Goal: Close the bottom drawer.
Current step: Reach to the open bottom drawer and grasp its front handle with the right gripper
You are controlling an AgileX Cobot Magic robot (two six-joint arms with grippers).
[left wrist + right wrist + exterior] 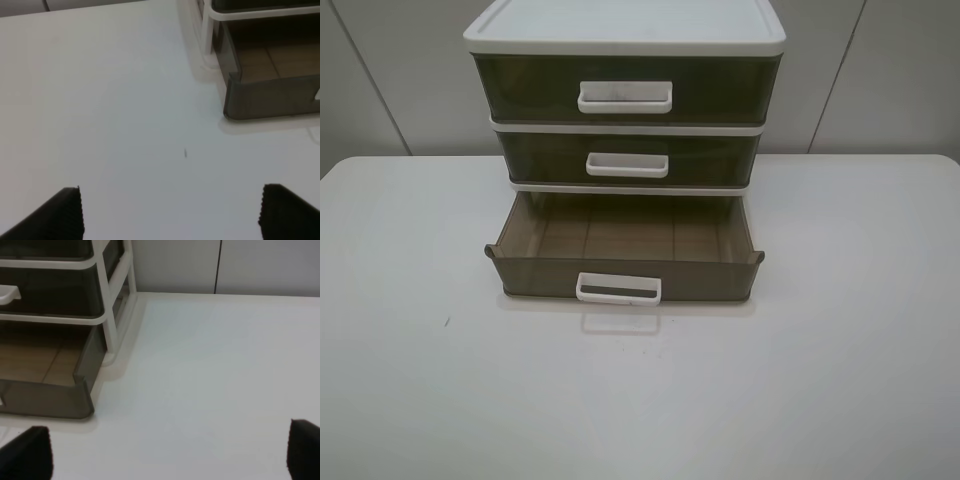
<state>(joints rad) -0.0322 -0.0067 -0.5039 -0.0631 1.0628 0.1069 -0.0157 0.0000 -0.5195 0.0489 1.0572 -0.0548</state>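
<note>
The bottom drawer (625,278) is olive-brown and translucent, with a small white loop handle (618,289). It stands pulled out from the white-topped three-drawer unit (625,30) and looks empty inside. Its left front corner shows in the left wrist view (270,97), its right front corner in the right wrist view (50,397). My left gripper (172,212) is open over bare table, left of and nearer than the drawer. My right gripper (170,450) is open over bare table, right of the drawer. Neither gripper shows in the exterior high view.
The middle drawer (628,158) and the top drawer (625,90) are pushed in. The unit stands at the back middle of a white table (840,380). A small dark speck (446,322) lies on the table at the left.
</note>
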